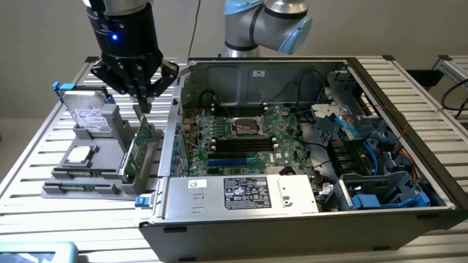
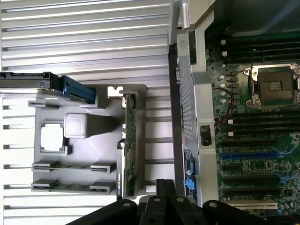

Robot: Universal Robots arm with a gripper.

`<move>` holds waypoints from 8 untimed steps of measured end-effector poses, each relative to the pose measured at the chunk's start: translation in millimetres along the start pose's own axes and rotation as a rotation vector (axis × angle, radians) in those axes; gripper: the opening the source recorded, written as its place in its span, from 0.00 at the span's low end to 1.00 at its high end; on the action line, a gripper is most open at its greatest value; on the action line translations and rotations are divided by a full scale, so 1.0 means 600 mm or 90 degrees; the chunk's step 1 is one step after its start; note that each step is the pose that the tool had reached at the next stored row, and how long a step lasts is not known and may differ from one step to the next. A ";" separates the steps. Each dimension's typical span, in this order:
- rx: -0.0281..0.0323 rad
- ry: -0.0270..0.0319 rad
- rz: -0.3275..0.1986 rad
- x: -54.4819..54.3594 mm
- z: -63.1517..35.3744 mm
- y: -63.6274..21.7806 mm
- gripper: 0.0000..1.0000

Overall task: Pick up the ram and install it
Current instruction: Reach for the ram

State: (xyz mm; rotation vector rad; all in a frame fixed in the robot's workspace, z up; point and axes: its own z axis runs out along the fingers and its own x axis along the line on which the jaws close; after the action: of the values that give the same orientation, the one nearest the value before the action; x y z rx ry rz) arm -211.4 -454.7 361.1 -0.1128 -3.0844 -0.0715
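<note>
Nearest on the worktop [image 1: 29,181], the ram [image 2: 75,167] sat edge-up in a front slot of the grey fixture [image 1: 109,164], with a like stick just beside it. It was judged light, stiff and thin, and fragile at its chips and contacts. Hold was best taken across the flat faces, at mid-length of the exposed top edge. Farther back, the end effector [image 1: 144,107] hung above the taller green card [image 1: 135,150], fingers drawn together and empty. To the right lay the open case [image 1: 241,74].

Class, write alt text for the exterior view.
A black robot gripper hangs above a grey plastic parts holder, near an upright green circuit card. To the exterior view's right sits an open metal computer case showing its green motherboard.
</note>
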 end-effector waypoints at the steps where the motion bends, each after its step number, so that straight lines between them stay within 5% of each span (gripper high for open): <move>1: 0.0000 0.0006 0.000 0.003 0.001 -0.003 0.11; 8: 0.0004 0.0060 0.000 0.039 0.008 -0.017 0.11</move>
State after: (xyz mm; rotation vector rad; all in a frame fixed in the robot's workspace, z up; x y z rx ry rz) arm -235.8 -463.1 357.2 -0.1127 -3.0749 -0.0707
